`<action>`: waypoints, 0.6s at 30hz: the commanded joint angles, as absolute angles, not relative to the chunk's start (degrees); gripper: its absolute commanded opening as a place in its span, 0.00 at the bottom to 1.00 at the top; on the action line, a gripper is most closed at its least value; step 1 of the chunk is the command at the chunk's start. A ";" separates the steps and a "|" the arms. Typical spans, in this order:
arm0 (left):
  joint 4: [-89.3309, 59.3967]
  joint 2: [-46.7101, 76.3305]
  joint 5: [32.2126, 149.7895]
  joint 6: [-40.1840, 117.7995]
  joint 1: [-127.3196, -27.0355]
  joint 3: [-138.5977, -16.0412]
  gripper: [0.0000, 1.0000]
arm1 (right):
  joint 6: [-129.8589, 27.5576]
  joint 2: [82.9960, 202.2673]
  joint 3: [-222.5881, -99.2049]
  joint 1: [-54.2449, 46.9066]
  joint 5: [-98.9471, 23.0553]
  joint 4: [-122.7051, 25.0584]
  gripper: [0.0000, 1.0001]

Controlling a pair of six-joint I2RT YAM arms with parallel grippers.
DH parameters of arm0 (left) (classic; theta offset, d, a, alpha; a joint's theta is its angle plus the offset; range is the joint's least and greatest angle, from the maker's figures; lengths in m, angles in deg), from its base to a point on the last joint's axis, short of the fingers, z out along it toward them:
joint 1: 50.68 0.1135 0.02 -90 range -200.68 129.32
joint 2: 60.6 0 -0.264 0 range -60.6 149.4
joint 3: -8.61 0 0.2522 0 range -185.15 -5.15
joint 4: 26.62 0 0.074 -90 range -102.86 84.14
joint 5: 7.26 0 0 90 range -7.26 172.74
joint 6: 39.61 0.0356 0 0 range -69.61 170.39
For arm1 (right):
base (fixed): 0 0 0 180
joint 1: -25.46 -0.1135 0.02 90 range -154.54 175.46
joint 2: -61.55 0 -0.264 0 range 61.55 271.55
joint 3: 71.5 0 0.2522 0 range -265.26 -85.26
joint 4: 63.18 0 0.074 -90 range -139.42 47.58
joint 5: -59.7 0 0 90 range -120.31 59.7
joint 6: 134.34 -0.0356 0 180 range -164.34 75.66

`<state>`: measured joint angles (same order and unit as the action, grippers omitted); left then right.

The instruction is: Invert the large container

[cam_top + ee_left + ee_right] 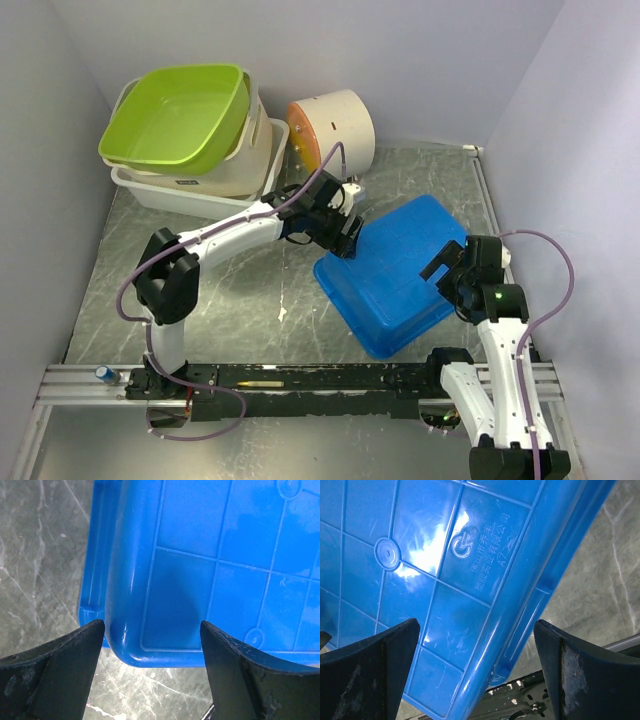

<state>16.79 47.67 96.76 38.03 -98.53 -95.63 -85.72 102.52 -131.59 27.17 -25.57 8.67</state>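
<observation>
Blue bin (395, 285): lies bottom-up on table (250, 300), right of centre, between both arms; left claw (345, 243) spread over its left corner, right claw (445, 272) spread over its right edge, apparently neither touching.

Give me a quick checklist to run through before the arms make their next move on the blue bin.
1. Blue container bottom side up, ribbed base showing: ok.
2. Left gripper open, holding nothing: ok.
3. Right gripper open, holding nothing: ok.
4. Fingers clear of the container surface: cannot tell.
5. Container rim flat on the table: cannot tell.
6. Green tub apart from the container: ok.
</observation>
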 commanded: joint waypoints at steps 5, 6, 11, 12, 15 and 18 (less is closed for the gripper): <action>17.44 48.84 108.46 38.67 -98.12 -94.59 0.87 | -85.75 103.12 -127.72 27.57 -30.52 -1.31 1.00; 16.56 48.58 110.13 38.00 -98.13 -93.70 0.87 | -85.36 103.75 -127.45 27.63 -30.95 -3.74 1.00; 9.92 46.38 116.84 33.57 -98.41 -87.55 0.87 | -83.16 112.13 -129.75 27.93 -30.36 -15.24 1.00; 8.88 46.15 117.23 32.83 -98.73 -86.78 0.87 | -82.60 114.72 -130.86 28.25 -30.38 -16.94 1.00; 5.45 46.35 118.26 30.82 -100.69 -85.95 0.87 | -81.04 122.42 -135.60 29.76 -31.75 -21.21 1.00; 2.86 48.07 119.34 26.36 -103.34 -88.48 0.86 | -80.32 129.49 -142.72 31.86 -32.85 -21.00 1.00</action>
<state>8.90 46.34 108.89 33.15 -97.33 -87.52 -80.50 123.05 -134.45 30.61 -25.64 -11.25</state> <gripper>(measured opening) 0.870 0.999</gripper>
